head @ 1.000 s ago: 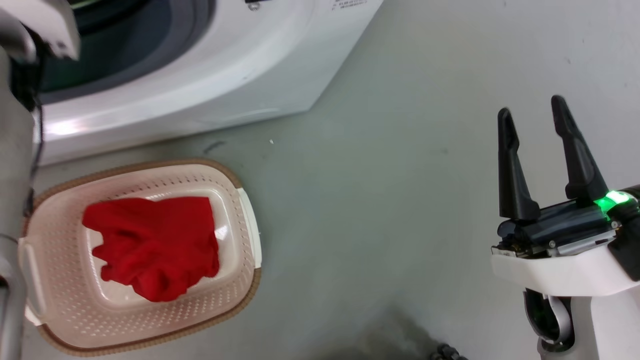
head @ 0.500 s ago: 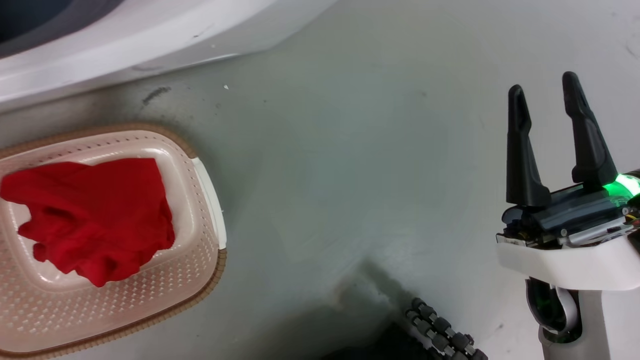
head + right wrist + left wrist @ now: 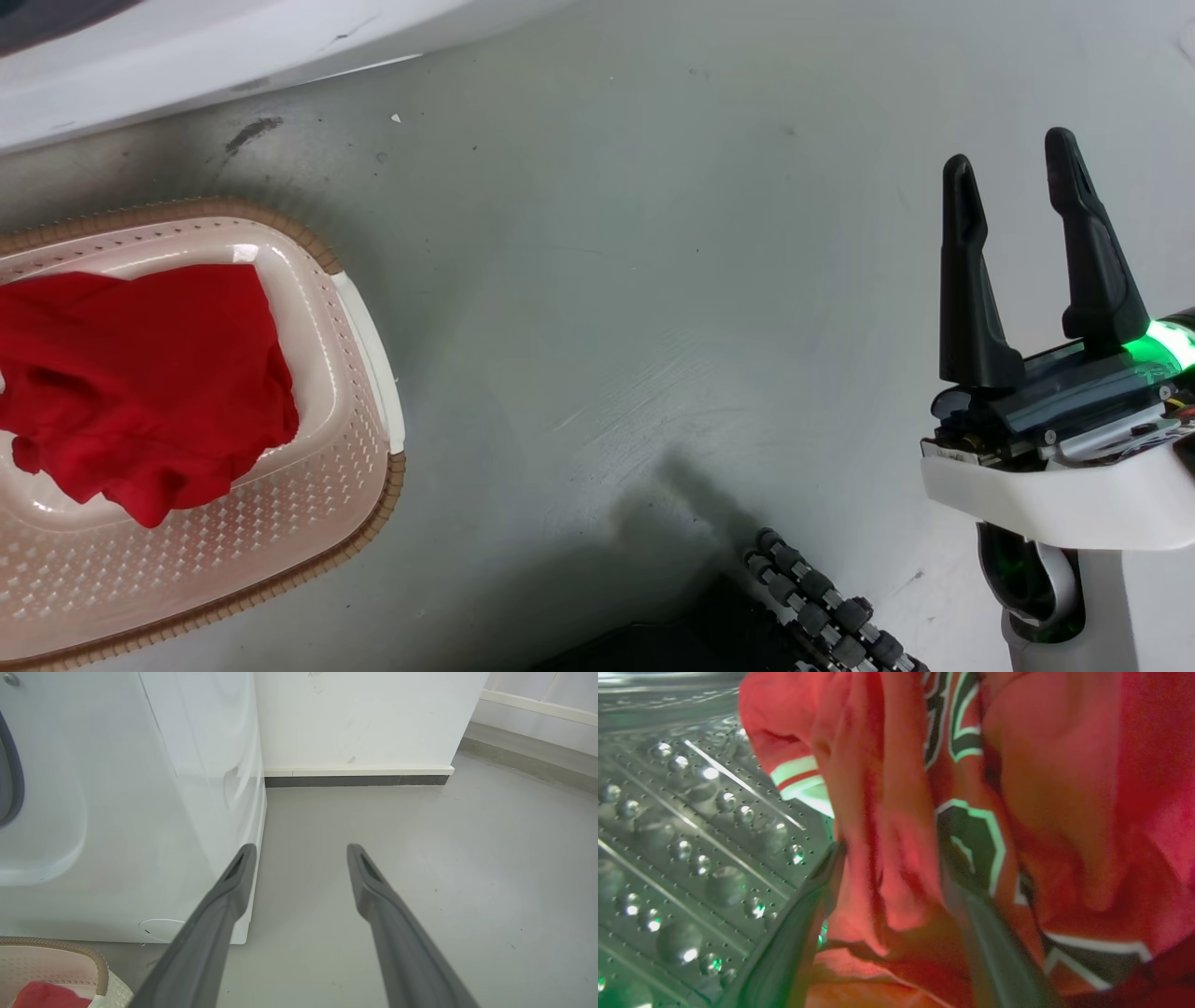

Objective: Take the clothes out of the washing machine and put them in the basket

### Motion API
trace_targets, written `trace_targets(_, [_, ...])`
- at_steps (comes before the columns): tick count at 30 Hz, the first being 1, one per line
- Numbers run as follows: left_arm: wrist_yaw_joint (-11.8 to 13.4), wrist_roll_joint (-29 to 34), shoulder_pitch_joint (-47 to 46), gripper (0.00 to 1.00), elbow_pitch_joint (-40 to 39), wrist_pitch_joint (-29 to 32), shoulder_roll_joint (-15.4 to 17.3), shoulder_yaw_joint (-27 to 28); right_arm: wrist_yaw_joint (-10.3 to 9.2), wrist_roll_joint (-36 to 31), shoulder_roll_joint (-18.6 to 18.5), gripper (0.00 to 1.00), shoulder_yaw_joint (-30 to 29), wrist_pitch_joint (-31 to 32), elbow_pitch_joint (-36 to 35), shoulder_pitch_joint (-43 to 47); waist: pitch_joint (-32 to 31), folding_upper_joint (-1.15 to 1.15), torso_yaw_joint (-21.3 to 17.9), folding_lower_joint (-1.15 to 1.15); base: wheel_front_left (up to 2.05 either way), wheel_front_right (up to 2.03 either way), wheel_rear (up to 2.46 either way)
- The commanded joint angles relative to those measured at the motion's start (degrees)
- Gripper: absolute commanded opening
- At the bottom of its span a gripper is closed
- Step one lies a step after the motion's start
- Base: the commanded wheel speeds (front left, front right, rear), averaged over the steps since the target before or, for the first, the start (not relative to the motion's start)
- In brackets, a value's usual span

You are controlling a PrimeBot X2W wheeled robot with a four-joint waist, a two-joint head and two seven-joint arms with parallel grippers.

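Head view shift: since a second ago the whole picture has slid, so the camera has moved and the things have not. The basket [image 3: 369, 308] is now cut by the left edge, and the washing machine [image 3: 187, 56] is a white strip along the top.
Right fingers [image 3: 971, 299]: above the middle on the right, spread with nothing between them. They hang over bare floor [image 3: 607, 280] at much the same spot in the picture as before, and look idle.
Red garment [image 3: 140, 373]: crumpled inside the basket, which stands on the floor just in front of the machine.
Task meaning: one piece looks delivered and the jersey [image 3: 1055, 812] is still to fetch. The camera's swing probably goes with the body leaning toward the machine.
Left fingers [image 3: 798, 933]: in the left wrist view, inside the steel drum [image 3: 691, 835] and spread, with a fold of the jersey lying between them. The gap suggests they have not yet pinched it.
Left arm pose: reaching deep into the drum, with the fingers pointing along its dimpled wall into the bundle.
Jersey: bunched in the drum, with its striped trim and black number showing.
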Motion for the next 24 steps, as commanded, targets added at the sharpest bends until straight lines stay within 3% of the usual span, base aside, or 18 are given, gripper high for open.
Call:
trace_targets(1, [0.63, 0.87, -1.11, 1.00, 0.15, 0.28, -0.01, -0.92, -0.04, 0.56, 0.06, 1.00, 0.11, -0.12, -0.42, -1.12, 0.33, 0.00, -0.23, -0.01, 0.00, 0.00, 0.00])
trace_targets(7, [1.16, 1.79, -2.41, 1.00, 0.42, 1.41, -0.80, -2.62, -0.04, 0.70, 0.06, 1.00, -0.09, -0.12, -0.49, -1.43, 1.31, 0.00, -0.30, -0.01, 0.00, 0.00, 0.00])
trace_targets(8, [1.28, 1.88, -2.26, 0.76, 0.59, 1.97, -0.83, -2.85, -0.04, 0.74, 0.06, 1.00, -0.07, -0.12, -0.44, -1.40, 1.32, 0.00, -0.32, -0.01, 0.00, 0.00, 0.00])
trace_targets(9, [1.44, 1.64, -2.31, 0.00, 0.63, 1.95, -0.79, -2.76, -0.04, 0.86, 0.07, 1.00, 0.00, -0.12, -0.36, -1.32, 1.37, 0.00, -0.37, -0.01, 0.00, 0.00, 0.00])
trace_targets(18, [1.38, 0.65, -0.89, 0.00, -0.03, -3.05, -0.58, -3.00, -0.04, 0.29, 0.06, 1.00, -0.50, -0.12, 0.05, -1.53, 0.80, 0.00, 0.24, -0.01, 0.00, 0.00, 0.00])
trace_targets(24, [0.49, -1.44, 1.70, 0.00, -0.71, -10.54, -1.48, -2.05, -0.04, -0.72, 0.06, 1.00, -1.22, -0.12, 0.59, -1.47, -1.72, 0.00, 2.34, -0.01, 0.00, 0.00, 0.00])
